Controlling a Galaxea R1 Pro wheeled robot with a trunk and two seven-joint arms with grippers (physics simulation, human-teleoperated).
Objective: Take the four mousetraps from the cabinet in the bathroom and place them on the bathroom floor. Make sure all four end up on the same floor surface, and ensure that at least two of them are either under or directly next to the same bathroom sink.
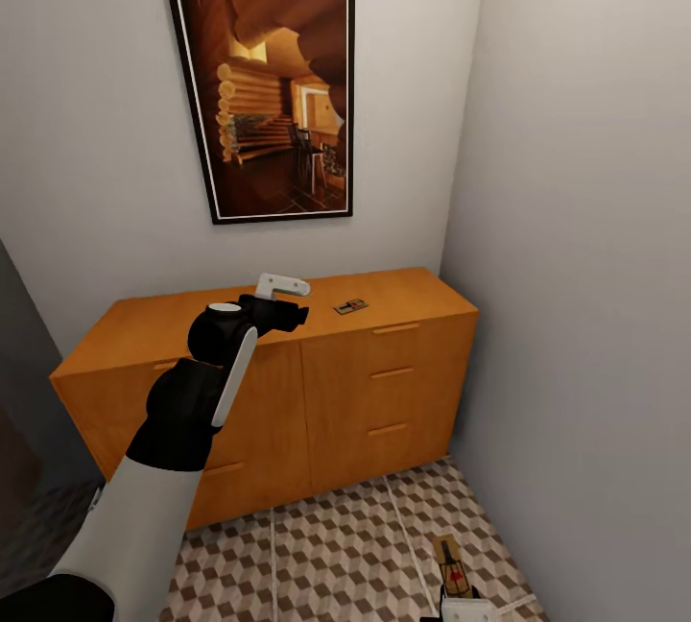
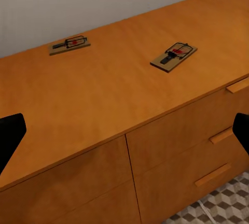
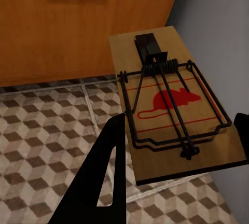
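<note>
Low in view, nearest me, the right gripper (image 3: 176, 146) is clamped on a mousetrap (image 3: 174, 105), its dark fingers pinching the board's two long edges, red mouse print facing up. In the head view that trap (image 1: 451, 564) hangs well above the bathroom floor (image 1: 326, 545), the cube-patterned tiles with pale grout lines, close to the grey right-hand wall (image 1: 585, 248). The board does not touch the tiles.

Up a level: the left arm reaches over the cabinet (image 1: 288, 392), the orange-brown sideboard pushed into the corner. The left gripper (image 1: 283, 300) hovers over the top, and its fingers (image 2: 10, 136) stand wide apart at the edges of the wrist view, holding nothing.

On the cabinet top lie two more mousetraps: one (image 2: 174, 56) nearer the front edge, another (image 2: 70, 44) further back by the wall, well apart from each other. The drawer handles (image 1: 388, 372) are slim wooden bars.

Beyond, on the pale back wall, hangs a black-framed picture (image 1: 269, 89) of a log-cabin interior.
</note>
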